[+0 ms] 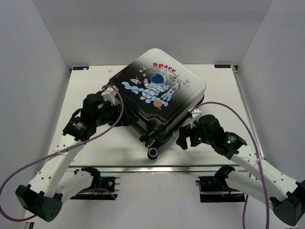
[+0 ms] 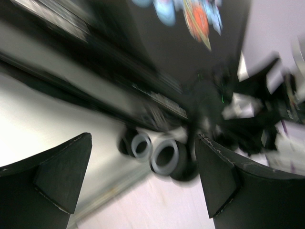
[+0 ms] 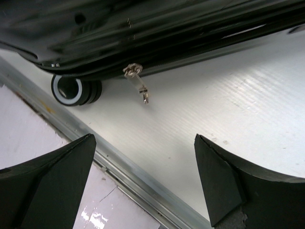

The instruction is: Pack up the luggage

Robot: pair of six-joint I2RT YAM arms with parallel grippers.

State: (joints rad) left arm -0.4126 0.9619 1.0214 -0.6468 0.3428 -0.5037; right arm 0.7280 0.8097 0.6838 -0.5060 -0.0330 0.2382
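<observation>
The luggage (image 1: pixel 157 90) lies shut on the table with its astronaut print and red "Space" word facing up, and a black wheel (image 1: pixel 153 153) points to the near edge. My left gripper (image 1: pixel 112 94) is at its left side, open and empty. In the blurred left wrist view, the left gripper (image 2: pixel 143 176) faces the wheels (image 2: pixel 164 157) under the dark shell (image 2: pixel 181 52). My right gripper (image 1: pixel 184 137) is at the near right corner, open and empty. In the right wrist view, the right gripper (image 3: pixel 143 176) is below the shell (image 3: pixel 143 33), a wheel (image 3: pixel 71 89) and a hanging zipper pull (image 3: pixel 137 82).
The white table (image 1: pixel 224 129) ends in a metal rail (image 3: pixel 119 171) at the near edge, just under my right gripper. White walls close in the back and both sides. Purple cables loop off both arms. My right arm (image 2: pixel 248 105) shows in the left wrist view.
</observation>
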